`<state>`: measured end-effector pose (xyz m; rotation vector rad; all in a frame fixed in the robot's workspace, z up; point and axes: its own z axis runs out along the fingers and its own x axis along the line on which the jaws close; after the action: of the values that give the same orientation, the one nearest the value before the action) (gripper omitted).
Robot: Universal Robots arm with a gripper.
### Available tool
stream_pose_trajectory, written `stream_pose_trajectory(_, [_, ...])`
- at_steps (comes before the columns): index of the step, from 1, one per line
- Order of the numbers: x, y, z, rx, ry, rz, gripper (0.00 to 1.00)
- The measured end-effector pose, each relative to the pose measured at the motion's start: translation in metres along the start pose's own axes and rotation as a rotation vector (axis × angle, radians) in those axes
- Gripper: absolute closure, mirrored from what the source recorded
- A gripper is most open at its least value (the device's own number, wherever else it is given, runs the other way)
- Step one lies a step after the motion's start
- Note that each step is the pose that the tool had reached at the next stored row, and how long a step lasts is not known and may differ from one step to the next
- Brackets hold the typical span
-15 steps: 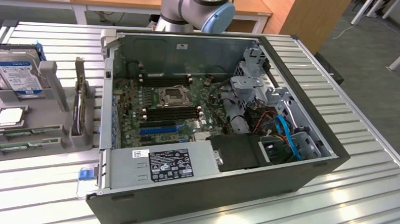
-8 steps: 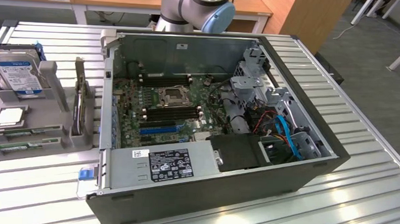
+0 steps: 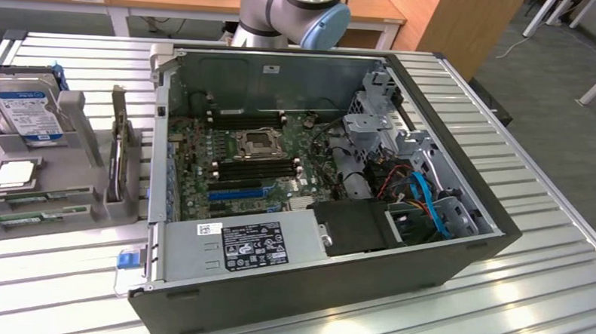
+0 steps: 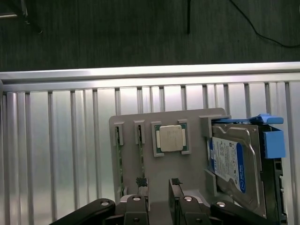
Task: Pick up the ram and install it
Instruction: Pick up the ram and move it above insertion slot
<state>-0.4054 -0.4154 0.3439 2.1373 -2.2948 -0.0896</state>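
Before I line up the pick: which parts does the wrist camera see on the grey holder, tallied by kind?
ram sticks: 2
processor chip: 1
hard drive: 1
Total: 4

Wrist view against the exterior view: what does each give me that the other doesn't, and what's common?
Wrist view: the open jaws near the grey holder, plus dark floor past the table edge. Exterior view: the opened computer case, its motherboard and the arm. Shared: holder, ram sticks, silver chip, hard drive.
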Motion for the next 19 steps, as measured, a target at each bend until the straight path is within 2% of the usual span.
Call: stream_pose_trajectory(19, [0.001,-0.0013,0.0302,-0.0003,-0.003,0.0,0.69])
